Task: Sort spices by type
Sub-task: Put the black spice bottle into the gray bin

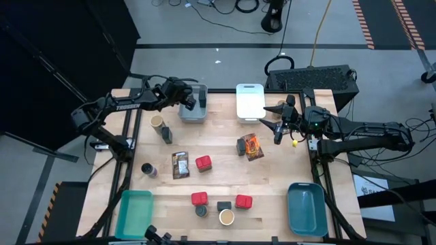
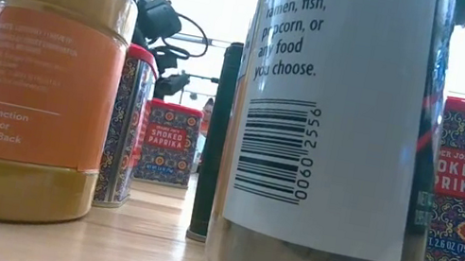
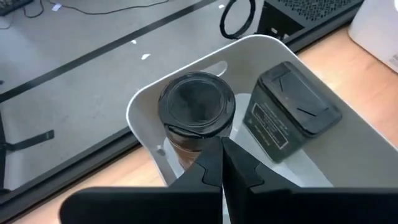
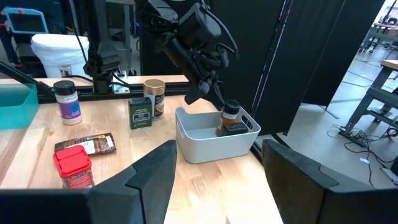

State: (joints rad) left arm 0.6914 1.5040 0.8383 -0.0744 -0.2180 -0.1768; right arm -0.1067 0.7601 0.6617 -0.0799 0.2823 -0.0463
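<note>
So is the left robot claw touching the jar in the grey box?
Cannot tell. In the left wrist view the shut left gripper overlaps the dark-lidded jar in the grey bin; no gap shows.

The high view looks straight down on the whole table (image 1: 225, 143). The low view sits at tabletop height, very close to a big jar (image 2: 332, 138). The left wrist view peers down into the grey bin (image 3: 348, 134), which the right wrist view (looking across the table) also shows (image 4: 214, 140).

You're seeing spices scattered over the wood: three red tins (image 1: 203, 162) standing mid-table, printed packets (image 1: 180, 165) lying flat, a tan-topped jar (image 1: 226, 218) upright, and a black-lidded jar (image 3: 196, 104) standing in the grey bin (image 3: 143, 102).
</note>
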